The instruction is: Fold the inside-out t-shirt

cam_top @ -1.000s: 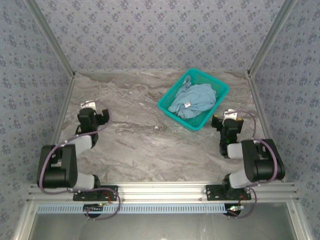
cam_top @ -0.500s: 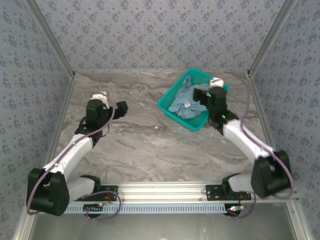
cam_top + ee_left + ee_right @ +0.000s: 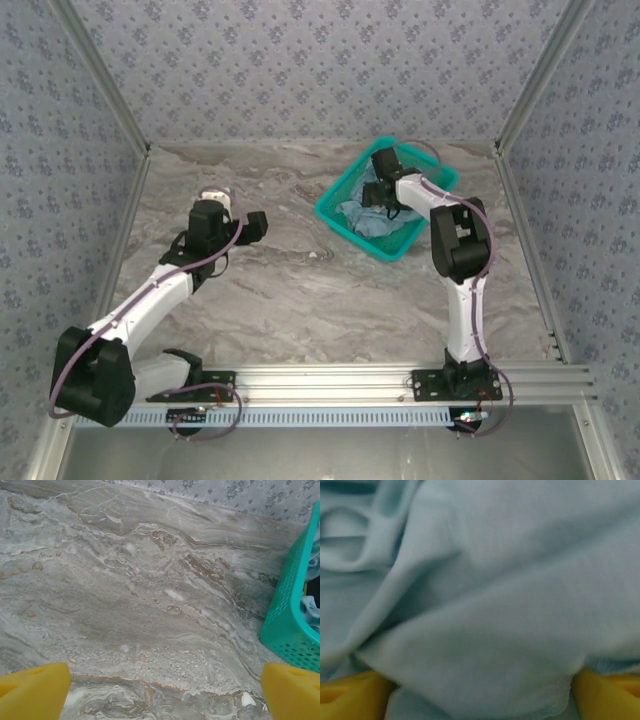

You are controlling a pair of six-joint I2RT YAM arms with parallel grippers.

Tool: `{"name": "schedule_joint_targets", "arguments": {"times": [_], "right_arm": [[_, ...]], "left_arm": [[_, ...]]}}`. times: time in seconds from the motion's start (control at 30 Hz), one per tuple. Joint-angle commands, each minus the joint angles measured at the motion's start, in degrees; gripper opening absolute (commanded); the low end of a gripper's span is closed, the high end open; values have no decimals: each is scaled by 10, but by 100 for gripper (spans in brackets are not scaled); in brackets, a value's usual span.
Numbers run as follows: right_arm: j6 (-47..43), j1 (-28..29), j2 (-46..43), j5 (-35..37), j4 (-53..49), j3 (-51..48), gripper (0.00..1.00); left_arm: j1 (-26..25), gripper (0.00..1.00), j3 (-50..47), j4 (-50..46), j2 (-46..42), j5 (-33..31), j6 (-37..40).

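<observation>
Marble table under wide left end effector; right end effector wide astride t-shirt.

I'm counting one t-shirt, one basket, one worktop and two pincers: the left pincer and the right pincer.

Bright, even light from above; a faint shadow lies under the left arm on the counter. Right wrist view: t-shirt blurred, folds shaded toward 10 o'clock.
</observation>
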Motion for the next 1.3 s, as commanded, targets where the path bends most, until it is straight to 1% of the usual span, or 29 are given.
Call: {"name": "schedule_joint_targets", "arguments": {"times": [0.0,0.03,0.07,0.1,0.13,0.17,0.2,0.33,0.37,0.43,0.5,0.6,0.77,0.83,0.9,0.97,1.03,1.1,1.13,1.17,1.2,1.23,1.27], "right_arm": [[33,-8,33,-49,-40,36,74],[36,-10,42,-63,-34,40,63],[35,-10,44,-71,-24,39,50],[34,-13,36,-83,-1,27,32],[30,-18,16,-99,34,3,17],[28,-22,-9,-108,66,-20,7],[22,-29,-40,-118,102,-45,0],[-10,-44,-207,-152,156,-90,0],[-18,-42,-251,-148,158,-99,0],[-27,-26,-343,-161,194,-121,0],[-43,11,-405,-164,215,-125,0],[-81,89,-440,-145,212,-93,0],[-92,186,-416,-177,223,-30,0],[-99,225,-385,-193,216,8,0],[-102,250,-347,-204,199,49,0],[-86,259,-308,-202,186,74,0],[-53,260,-269,-211,186,72,0],[-32,262,-224,-242,179,81,0],[-27,265,-196,-256,160,97,0],[-31,268,-170,-269,135,117,2],[-41,271,-143,-279,95,145,6],[-52,272,-124,-278,56,165,16],[-63,269,-116,-269,28,171,32]], "left_arm": [[-3,98,15,-18,-6,-20,3],[-3,98,13,-16,-9,-23,3],[-3,98,10,-16,-11,-27,2],[-3,98,9,-17,-14,-32,1],[-3,98,8,-19,-19,-36,2],[-3,98,7,-23,-24,-39,3],[-3,98,5,-28,-32,-44,5],[-3,98,-3,-48,-69,-63,5],[-2,98,-8,-50,-80,-66,3],[-2,98,-20,-49,-109,-74,-3],[-1,98,-32,-46,-132,-83,-5],[10,98,-35,-61,-163,-113,-4],[55,98,-30,-101,-207,-148,-33],[70,98,-38,-112,-231,-169,-52],[81,98,-47,-128,-257,-197,-70],[86,98,-54,-150,-286,-232,-83],[88,98,-57,-179,-327,-282,-91],[89,98,-62,-192,-369,-322,-87],[89,98,-66,-191,-390,-333,-83],[90,98,-69,-186,-405,-335,-82],[90,98,-76,-175,-418,-324,-78],[91,98,-79,-166,-423,-309,-76],[90,98,-79,-162,-420,-299,-76]]}}
